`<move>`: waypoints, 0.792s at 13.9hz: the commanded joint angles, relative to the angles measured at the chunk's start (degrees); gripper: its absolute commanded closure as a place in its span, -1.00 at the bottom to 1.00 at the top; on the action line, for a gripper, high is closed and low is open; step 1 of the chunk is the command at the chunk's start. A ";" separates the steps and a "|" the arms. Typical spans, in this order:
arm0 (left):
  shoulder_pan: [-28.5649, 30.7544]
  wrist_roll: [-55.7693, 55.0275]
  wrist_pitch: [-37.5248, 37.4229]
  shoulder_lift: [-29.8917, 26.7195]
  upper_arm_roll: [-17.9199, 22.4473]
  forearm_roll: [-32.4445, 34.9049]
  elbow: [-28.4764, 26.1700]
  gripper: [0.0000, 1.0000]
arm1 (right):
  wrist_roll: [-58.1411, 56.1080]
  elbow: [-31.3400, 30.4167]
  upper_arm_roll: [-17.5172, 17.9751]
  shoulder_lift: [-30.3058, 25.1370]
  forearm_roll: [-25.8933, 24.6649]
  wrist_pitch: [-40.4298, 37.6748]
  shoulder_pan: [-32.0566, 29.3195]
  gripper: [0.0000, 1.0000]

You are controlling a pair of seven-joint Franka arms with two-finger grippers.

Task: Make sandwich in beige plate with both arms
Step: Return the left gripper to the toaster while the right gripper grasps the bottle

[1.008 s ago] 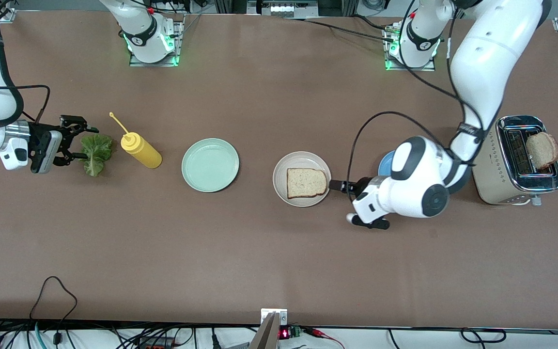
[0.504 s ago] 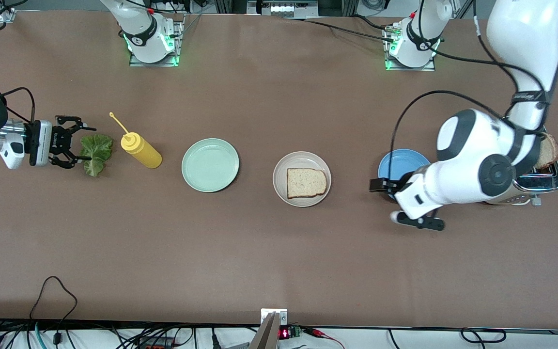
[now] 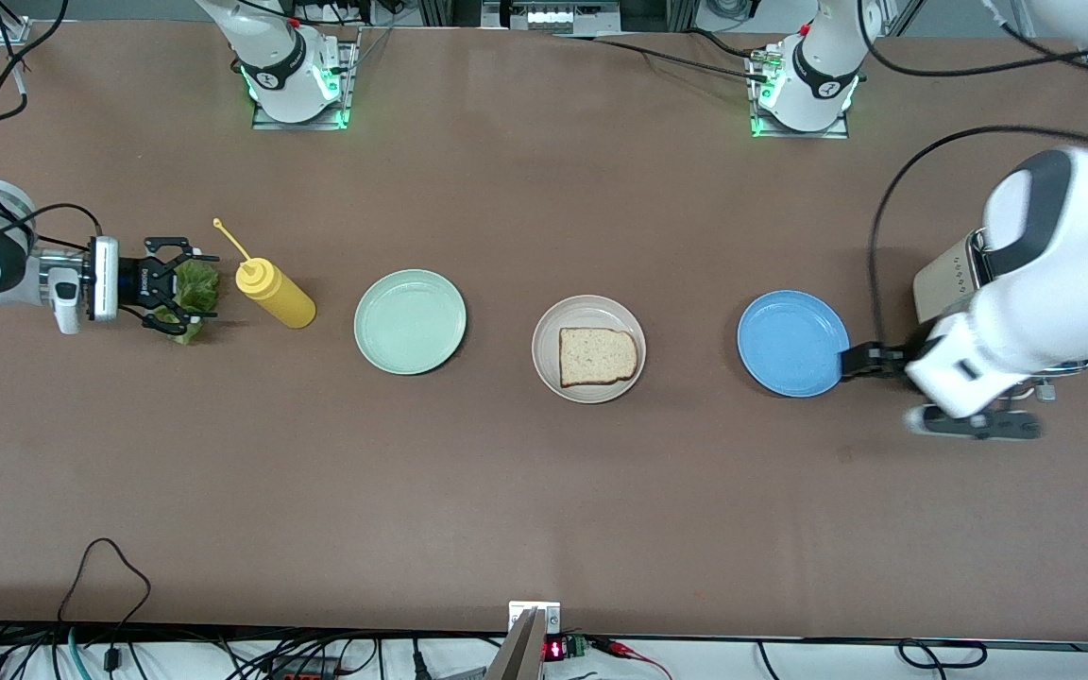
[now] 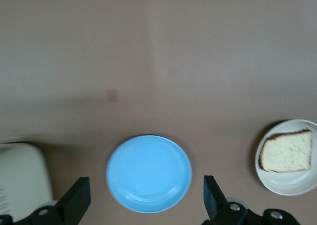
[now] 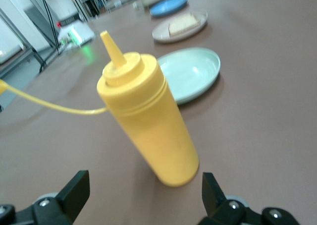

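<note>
No brand or readable writing can be made out on any item, so the beige plate (image 3: 588, 362) is taken as the landmark. On it a single bread slice (image 3: 598, 356) is laid flat. Toward the right arm's end from it are found, in order, a mint-green plate (image 3: 410, 321), a yellow squeeze bottle (image 3: 275, 293) standing upright (its thin tip strap curls away from the spout), and a lettuce leaf (image 3: 195, 288). The right gripper (image 3: 169, 283) is held above the leaf with its fingers spread wide toward the bottle, nothing yet clamped; the bottle stands just ahead of it. Toward the left arm's end from the beige plate a blue plate (image 3: 792, 342) is seen, then a toaster (image 3: 945, 279), largely covered by the left arm. The left gripper (image 4: 143, 202) hangs over the blue plate's edge, fingers wide apart and empty.
</note>
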 commanded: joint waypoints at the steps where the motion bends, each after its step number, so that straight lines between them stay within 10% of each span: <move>1: -5.22 5.66 -1.35 -5.32 8.93 0.11 -0.72 -1.00 | -7.17 0.76 0.51 3.96 4.38 -1.96 -0.90 -1.00; 4: -10.87 6.38 -3.45 -9.63 20.21 -4.36 -3.16 -1.00 | -8.59 0.67 0.51 6.41 6.31 -2.14 -1.34 -1.00; 11: -10.43 5.42 -3.20 -22.29 19.52 -4.46 -17.50 -1.00 | -10.53 0.76 1.04 7.92 9.22 -2.49 -0.99 -1.00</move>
